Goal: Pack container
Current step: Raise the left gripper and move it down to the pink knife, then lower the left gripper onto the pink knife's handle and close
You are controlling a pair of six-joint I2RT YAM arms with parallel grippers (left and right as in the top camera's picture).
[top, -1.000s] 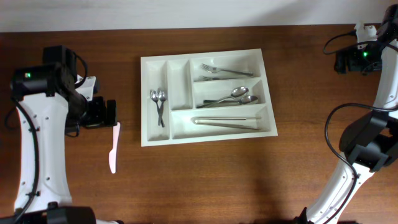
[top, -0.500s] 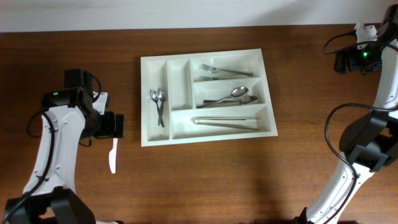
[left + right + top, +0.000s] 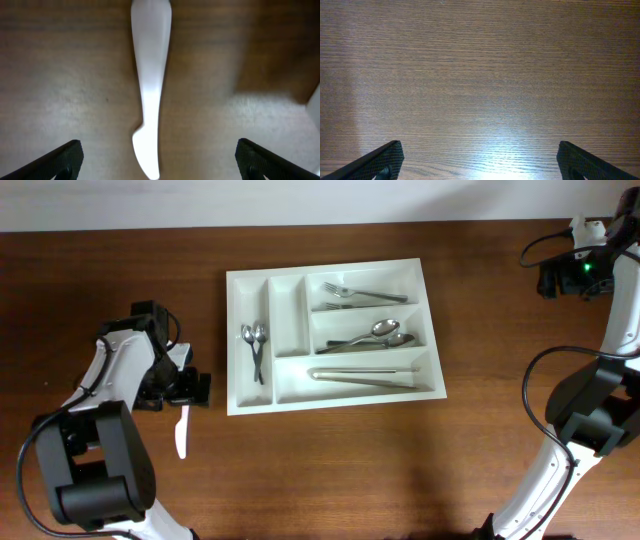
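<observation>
Overhead: left tool (image 3: 197, 389) hung wide open and empty over one end of the knife (image 3: 181, 435); tray (image 3: 229, 340) near, toward the middle of the counter (image 3: 330, 470) | Left wrist: knife lay lengthwise between the jaws, slightly off-centre; likely best to centre it, sink to the counter and pinch its narrow sides | Right wrist: right tool (image 3: 480, 162) wide open, empty, well apart from the tray.

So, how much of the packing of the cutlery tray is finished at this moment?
Done: forks, large spoons, tongs and two small spoons lie in the container. In hand: nothing gripped; the left claw hangs open over the white knife on the table. Left: grasp that knife and place it, perhaps in the empty narrow compartment. The right claw is open over bare wood.
</observation>
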